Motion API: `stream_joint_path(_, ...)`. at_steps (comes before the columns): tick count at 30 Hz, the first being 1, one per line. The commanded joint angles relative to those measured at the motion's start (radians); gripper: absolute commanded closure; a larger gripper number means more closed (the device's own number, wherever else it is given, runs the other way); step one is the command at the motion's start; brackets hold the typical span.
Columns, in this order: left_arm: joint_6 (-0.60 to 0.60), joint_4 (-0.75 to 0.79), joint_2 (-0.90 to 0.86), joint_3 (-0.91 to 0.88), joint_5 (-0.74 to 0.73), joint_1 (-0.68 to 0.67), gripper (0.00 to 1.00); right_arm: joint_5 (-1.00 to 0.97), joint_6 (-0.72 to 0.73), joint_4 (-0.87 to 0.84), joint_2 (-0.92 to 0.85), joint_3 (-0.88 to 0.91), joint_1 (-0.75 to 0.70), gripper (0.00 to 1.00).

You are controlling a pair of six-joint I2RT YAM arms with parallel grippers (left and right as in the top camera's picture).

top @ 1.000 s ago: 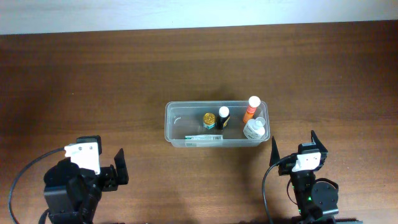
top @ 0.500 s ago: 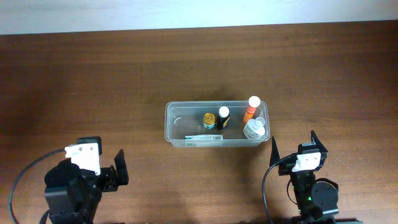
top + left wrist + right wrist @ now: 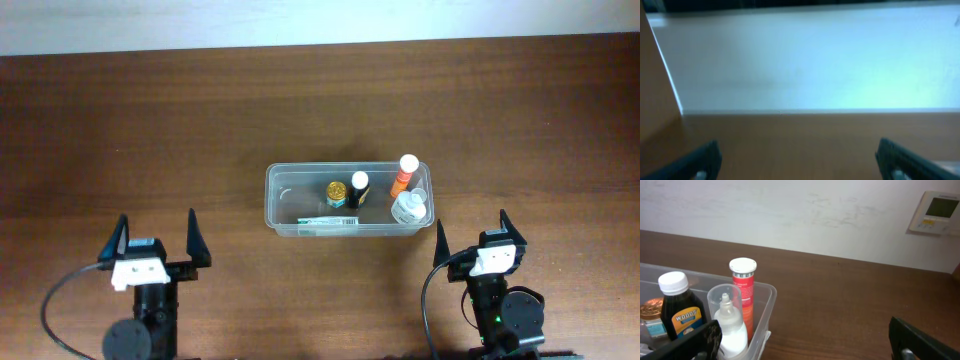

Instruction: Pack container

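The clear plastic container (image 3: 284, 200) stands at the table's middle. Inside it are a gold-capped jar (image 3: 336, 191), a dark bottle with a white cap (image 3: 358, 189), an orange tube with a white cap (image 3: 402, 174), a white squeeze bottle (image 3: 408, 208) and a flat item by the front wall. The right wrist view shows the container's right end (image 3: 766, 314) with the orange tube (image 3: 743, 300), the dark bottle (image 3: 681, 310) and the squeeze bottle (image 3: 730, 325). My left gripper (image 3: 158, 239) is open and empty at the front left. My right gripper (image 3: 474, 236) is open and empty, front right of the container.
The left wrist view shows only bare table (image 3: 800, 140) and a pale wall (image 3: 810, 60), with the left gripper's fingertips (image 3: 800, 167) at the bottom corners. A wall thermostat (image 3: 937, 212) shows in the right wrist view. The wall edge runs along the table's far side.
My left arm has swung round from a tilted pose to point straight ahead, its fingers now spread toward the far side. The right arm and the container have not moved.
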State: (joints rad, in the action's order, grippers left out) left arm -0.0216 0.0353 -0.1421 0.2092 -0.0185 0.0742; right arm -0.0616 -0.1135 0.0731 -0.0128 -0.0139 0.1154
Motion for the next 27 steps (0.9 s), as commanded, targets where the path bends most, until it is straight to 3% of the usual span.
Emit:
stream_joint_path(1,0.006,0.13,0.071,-0.125,0.008,-0.004,0.01,0.005,-0.006,0.002,0.009,0.008,-0.007,0.02)
stream_joint_path(4,0.007,0.16,0.113,-0.192,0.007,-0.004,0.01,0.006,-0.006,0.002,0.009,0.008,-0.007,0.02)
stream_joint_path(10,0.006,-0.109,0.138,-0.2,0.0,-0.043,0.01,0.006,-0.006,0.002,0.009,0.008,-0.007,0.02)
stream_joint_path(27,0.006,-0.119,0.136,-0.199,0.015,-0.079,0.01,0.006,-0.006,0.002,0.009,0.008,-0.007,0.02)
